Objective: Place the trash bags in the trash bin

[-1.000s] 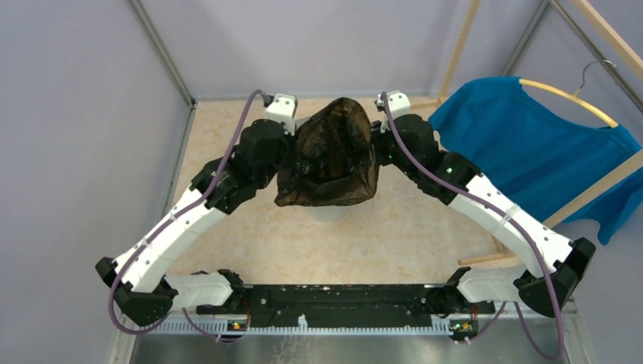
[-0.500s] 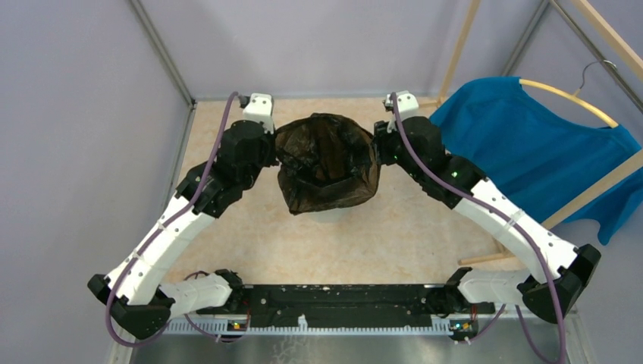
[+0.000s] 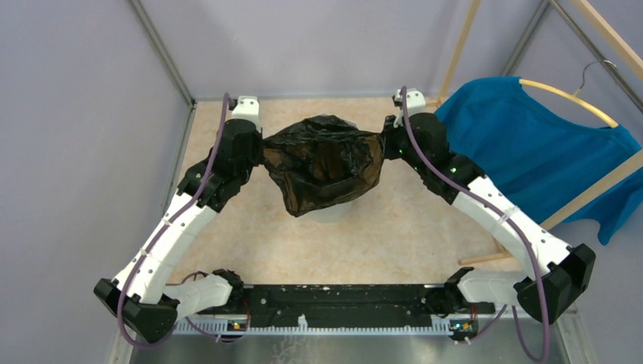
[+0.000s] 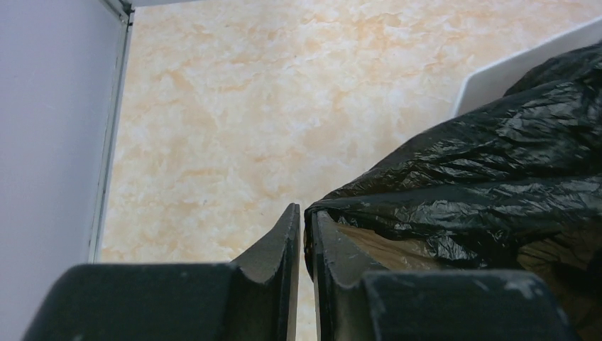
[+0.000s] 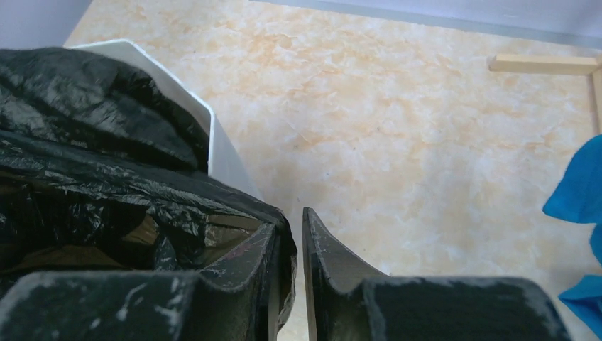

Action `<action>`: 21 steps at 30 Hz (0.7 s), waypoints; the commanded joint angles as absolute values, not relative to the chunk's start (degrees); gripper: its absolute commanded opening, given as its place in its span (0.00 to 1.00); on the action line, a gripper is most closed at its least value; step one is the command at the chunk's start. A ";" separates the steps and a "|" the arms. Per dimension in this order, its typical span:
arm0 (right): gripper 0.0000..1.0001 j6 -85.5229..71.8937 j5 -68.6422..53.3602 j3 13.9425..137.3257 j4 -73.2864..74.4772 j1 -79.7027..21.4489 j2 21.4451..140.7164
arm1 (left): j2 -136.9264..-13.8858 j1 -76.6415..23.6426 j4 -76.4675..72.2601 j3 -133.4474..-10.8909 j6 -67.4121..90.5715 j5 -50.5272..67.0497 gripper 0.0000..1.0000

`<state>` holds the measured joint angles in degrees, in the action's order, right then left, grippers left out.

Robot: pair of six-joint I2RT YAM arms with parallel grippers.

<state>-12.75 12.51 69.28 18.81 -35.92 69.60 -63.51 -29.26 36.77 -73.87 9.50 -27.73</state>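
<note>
Trash bag (image 3: 326,163) is clamped by left gripper (image 4: 303,214) and right gripper (image 5: 290,222), stretched between them above trash bin (image 5: 220,156).

You see the trash bag (image 3: 324,163) spread over the trash bin (image 3: 331,215) on the desk (image 3: 425,227), left claw (image 4: 302,213) at its 9 o'clock, right claw (image 5: 289,220) at 3 o'clock, T-shirt (image 3: 531,152) farther out at 3.

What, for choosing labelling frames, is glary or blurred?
Top external: even light, sharp, mild sheen on the trash bag. Left wrist: the left gripper is soft-edged near the lens; glints on the bag's wrinkles. Right wrist: the right gripper likewise soft; the trash bin is bright white.
</note>
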 commanded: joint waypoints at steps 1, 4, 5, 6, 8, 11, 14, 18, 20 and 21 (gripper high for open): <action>0.17 -14.58 8.03 69.60 13.63 -34.39 71.00 | -64.12 -26.02 32.16 -72.70 9.14 -24.68 0.18; 0.21 -14.83 7.24 69.39 12.43 -34.14 72.06 | -64.25 -24.28 30.16 -71.12 9.29 -22.17 0.18; 0.21 -14.99 6.79 69.15 11.85 -34.01 72.52 | -64.45 -23.78 29.47 -70.58 9.43 -21.26 0.18; 0.21 -15.16 6.28 68.96 11.10 -33.85 73.03 | -64.66 -23.34 28.81 -70.04 9.59 -20.14 0.18; 0.21 -15.82 5.25 69.01 10.38 -33.29 74.60 | -65.16 -22.39 27.52 -69.16 10.04 -17.69 0.18; 0.20 -16.52 3.76 69.16 9.26 -32.64 76.27 | -65.94 -21.00 25.69 -68.79 10.90 -14.56 0.18; 0.19 -17.44 2.16 68.82 7.78 -31.99 77.51 | -66.87 -19.57 24.11 -69.05 11.58 -12.24 0.18; 0.19 -17.94 1.24 68.64 7.42 -31.31 79.49 | -68.47 -17.64 22.90 -70.14 13.11 -8.35 0.19; 0.19 -17.78 0.98 68.30 7.71 -31.19 80.00 | -68.91 -16.93 22.34 -70.22 13.66 -6.64 0.19; 0.19 -17.61 0.92 68.05 7.81 -31.18 80.14 | -69.05 -16.55 22.30 -70.49 14.01 -5.81 0.19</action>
